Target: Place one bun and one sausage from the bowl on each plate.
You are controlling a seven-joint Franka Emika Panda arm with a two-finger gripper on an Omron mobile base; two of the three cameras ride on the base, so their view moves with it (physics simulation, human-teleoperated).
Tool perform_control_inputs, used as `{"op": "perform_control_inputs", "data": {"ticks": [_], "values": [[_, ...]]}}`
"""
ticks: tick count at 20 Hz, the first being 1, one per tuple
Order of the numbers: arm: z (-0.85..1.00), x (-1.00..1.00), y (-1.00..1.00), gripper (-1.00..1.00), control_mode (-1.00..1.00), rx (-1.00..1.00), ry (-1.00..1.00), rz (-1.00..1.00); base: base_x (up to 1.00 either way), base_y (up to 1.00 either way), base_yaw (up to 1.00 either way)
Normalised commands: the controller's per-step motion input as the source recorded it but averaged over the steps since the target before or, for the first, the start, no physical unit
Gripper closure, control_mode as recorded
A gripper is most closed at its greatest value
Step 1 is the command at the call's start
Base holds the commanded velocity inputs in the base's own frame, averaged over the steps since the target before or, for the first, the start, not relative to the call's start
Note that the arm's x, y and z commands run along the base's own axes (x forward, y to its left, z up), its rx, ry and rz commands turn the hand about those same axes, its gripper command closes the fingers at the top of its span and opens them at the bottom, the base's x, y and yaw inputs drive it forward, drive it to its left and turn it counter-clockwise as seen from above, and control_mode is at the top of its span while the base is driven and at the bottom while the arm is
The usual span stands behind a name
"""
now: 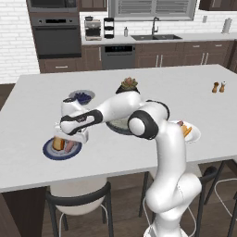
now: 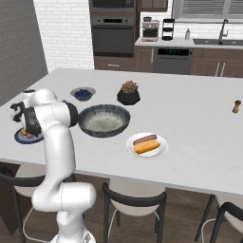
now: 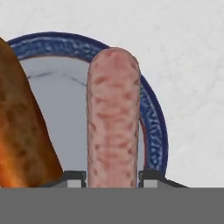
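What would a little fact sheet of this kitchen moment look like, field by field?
gripper: low over the blue plate, fingertips on either side of a sausage
blue plate: holds a bun and the sausage
white plate: holds a bun and a sausage
big bowl: looks empty
also on counter: berry bowl, potted plant
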Motion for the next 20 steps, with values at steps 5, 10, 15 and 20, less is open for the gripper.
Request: {"op": "perform_control_inputs", "data": {"ticks": [5,10,15,20], "values": [[-0.25,0.00,0.10,1.00,-1.00,0.00,0.00,0.02,0.00,0.00,0.00],[-0.01,-0.02,0.05,-1.00,-1.00,0.00,0.00,0.01,0.00,0.00,0.00],[0.14,-0.18,-0.37,-1.00,-1.00,0.01,-0.03,0.03,0.00,0.00,0.00],[0.61,-0.40,-0.61,-1.00,-1.00,0.05,-0.02,0.00,0.00,0.00,0.00]]}}
